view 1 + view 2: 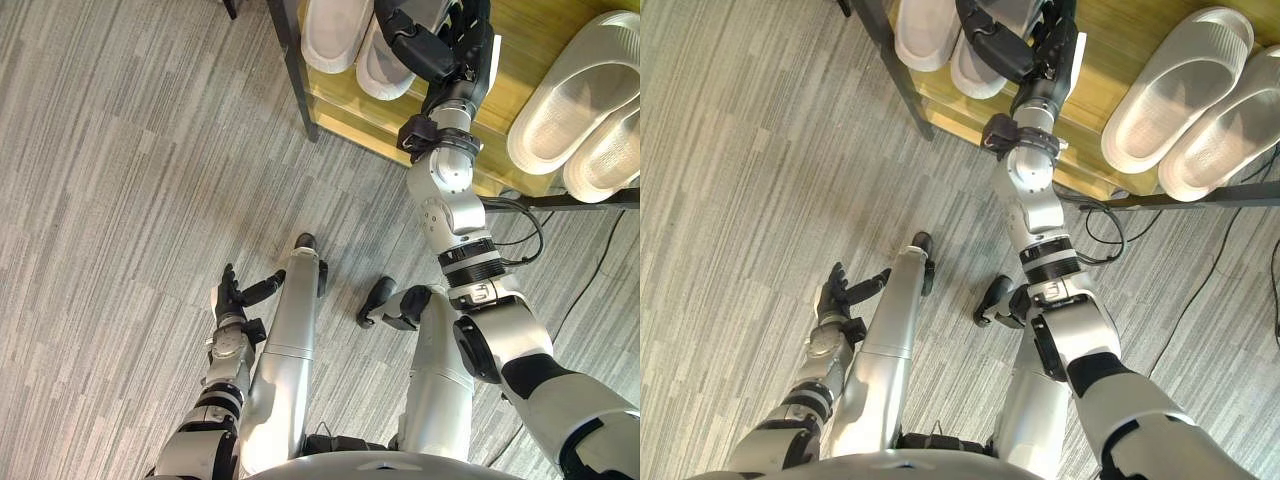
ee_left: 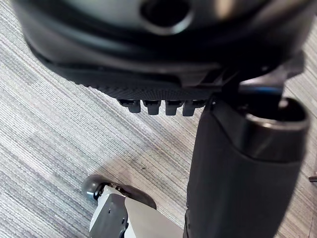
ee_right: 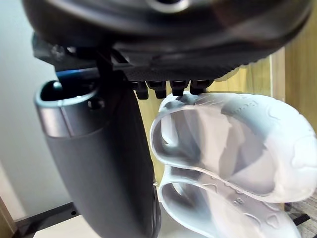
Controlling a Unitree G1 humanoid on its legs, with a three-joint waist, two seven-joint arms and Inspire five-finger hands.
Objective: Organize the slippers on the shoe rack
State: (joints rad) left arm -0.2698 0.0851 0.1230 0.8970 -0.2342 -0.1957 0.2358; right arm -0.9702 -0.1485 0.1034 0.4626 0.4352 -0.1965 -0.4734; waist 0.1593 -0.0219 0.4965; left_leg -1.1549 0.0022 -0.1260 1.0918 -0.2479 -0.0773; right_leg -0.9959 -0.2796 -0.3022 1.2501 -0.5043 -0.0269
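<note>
A wooden shoe rack (image 1: pixel 540 40) stands at the far edge of the floor. A pair of white slippers (image 1: pixel 335 35) lies side by side at the left end of its low shelf. My right hand (image 1: pixel 440 45) hovers open just right of that pair, touching neither slipper. In the right wrist view the two white slippers (image 3: pixel 233 144) lie past my straight fingers (image 3: pixel 163 89) with nothing held. A second, pale grey pair (image 1: pixel 575 95) rests further right on the shelf. My left hand (image 1: pixel 230 295) hangs open low over the floor, far from the rack.
The rack's dark metal post (image 1: pixel 295 70) stands at the shelf's left corner. A bare stretch of shelf (image 1: pixel 1110 40) separates the two pairs. Grey wood-pattern floor (image 1: pixel 120 180) spreads to the left and front of the rack.
</note>
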